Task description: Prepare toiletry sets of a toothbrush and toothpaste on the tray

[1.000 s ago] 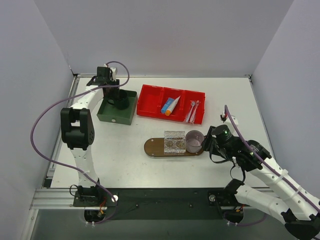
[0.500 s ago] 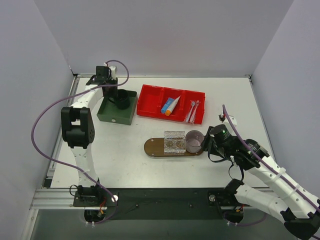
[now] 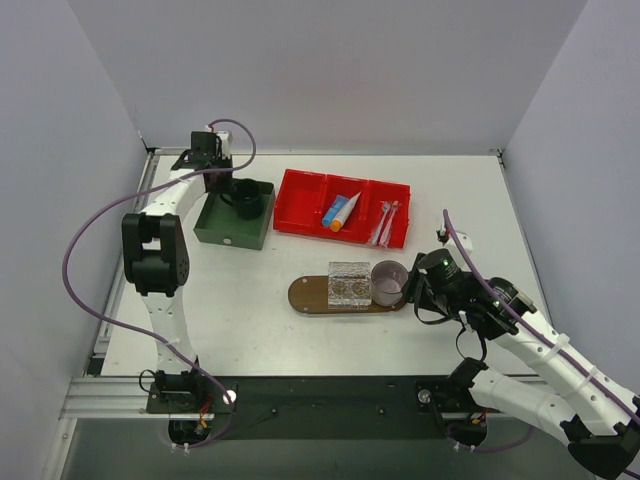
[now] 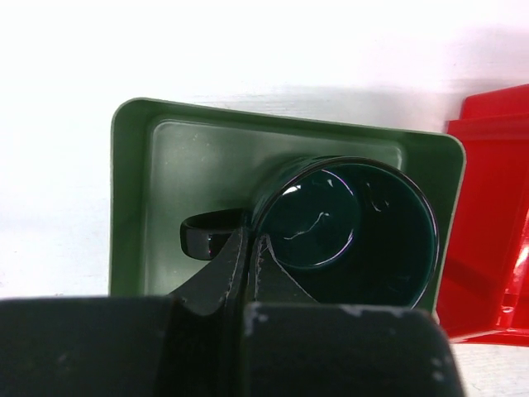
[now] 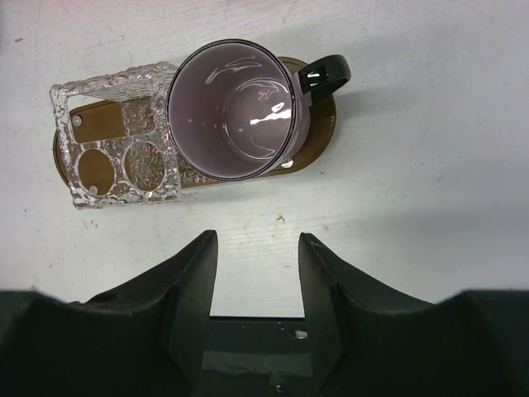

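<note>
Left tool (image 4: 250, 240) is pinching the dark green mug (image 4: 347, 240) by its rim inside the green box (image 4: 140, 207). Right tool (image 3: 410, 290) is hanging spread at 3 o'clock of the pink mug (image 3: 389, 281) on the tray (image 3: 308, 294), glass holder (image 3: 349, 282) alongside.

1. Two mugs: dark green mug (image 3: 246, 197) upper left, pink mug (image 3: 389, 281) centre
2. Two toothpaste tubes (image 3: 341, 210)
3. Seemingly two toothbrushes (image 3: 385, 222), too small to be sure
4. One tray (image 3: 305, 295), one red bin (image 3: 300, 190), one green box (image 3: 228, 232), one clear glass holder (image 3: 349, 283)
</note>
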### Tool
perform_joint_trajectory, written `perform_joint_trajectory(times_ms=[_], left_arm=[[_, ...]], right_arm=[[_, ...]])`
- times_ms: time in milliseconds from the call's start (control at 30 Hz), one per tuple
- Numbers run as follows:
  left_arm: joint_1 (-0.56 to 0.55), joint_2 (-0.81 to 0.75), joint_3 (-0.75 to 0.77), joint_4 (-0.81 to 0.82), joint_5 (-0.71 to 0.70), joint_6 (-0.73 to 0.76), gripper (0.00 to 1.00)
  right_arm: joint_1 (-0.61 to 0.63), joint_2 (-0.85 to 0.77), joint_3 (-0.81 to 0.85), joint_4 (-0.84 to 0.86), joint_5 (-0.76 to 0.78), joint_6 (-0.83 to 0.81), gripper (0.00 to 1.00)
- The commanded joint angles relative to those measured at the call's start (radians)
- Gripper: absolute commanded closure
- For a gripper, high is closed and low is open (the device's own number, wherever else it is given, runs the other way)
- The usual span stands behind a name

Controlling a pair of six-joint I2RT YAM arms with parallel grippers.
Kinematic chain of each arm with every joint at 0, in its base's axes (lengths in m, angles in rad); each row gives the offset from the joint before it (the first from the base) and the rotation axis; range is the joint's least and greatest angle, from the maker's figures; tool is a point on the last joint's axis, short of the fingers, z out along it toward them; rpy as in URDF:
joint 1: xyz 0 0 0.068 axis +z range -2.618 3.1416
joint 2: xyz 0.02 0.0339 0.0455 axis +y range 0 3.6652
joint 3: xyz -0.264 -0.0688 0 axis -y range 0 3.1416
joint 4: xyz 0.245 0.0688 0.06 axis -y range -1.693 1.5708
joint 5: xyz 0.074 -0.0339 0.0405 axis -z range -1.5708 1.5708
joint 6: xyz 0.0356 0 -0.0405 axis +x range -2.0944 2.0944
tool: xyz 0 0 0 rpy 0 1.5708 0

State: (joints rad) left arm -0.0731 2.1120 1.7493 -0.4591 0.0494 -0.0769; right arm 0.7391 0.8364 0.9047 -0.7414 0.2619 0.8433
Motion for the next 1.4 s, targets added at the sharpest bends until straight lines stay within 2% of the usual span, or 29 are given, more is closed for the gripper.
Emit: perform_joint_trajectory(times_ms=[0,233,467,633,833,1067,1367], left_arm=[[0.010,-0.027,0.022,-0.030,0.082,-0.067,1.00],[0.062,-0.145,-0.080,0.008,0.148,-0.152,1.00],[0.061,-0.279,-0.206,0.017,0.080,-0.123,1.00],[0.061,-0.382,-0.312,0.080,0.047,-0.132,1.00],[0.061,-0.474,-0.366,0.125,0.020,-0.152,1.00],[0.056,-0.561,-0.415,0.128,0.064,-0.182,1.00],[-0.017,-0.713,-0.470,0.051,0.034,-0.189,1.00]], right_arm=[[-0.003,0.009,-0.015,-0.015,0.017,0.011,0.60],[-0.003,0.004,-0.013,-0.015,0.016,0.011,0.61],[-0.001,-0.013,-0.029,-0.010,0.014,0.016,0.61],[-0.001,-0.046,-0.050,-0.010,0.019,0.025,0.61],[-0.001,-0.054,-0.058,-0.010,0.023,0.028,0.61],[-0.001,-0.036,-0.058,-0.009,0.030,0.022,0.61],[-0.001,-0.034,-0.036,-0.003,0.017,-0.010,0.61]])
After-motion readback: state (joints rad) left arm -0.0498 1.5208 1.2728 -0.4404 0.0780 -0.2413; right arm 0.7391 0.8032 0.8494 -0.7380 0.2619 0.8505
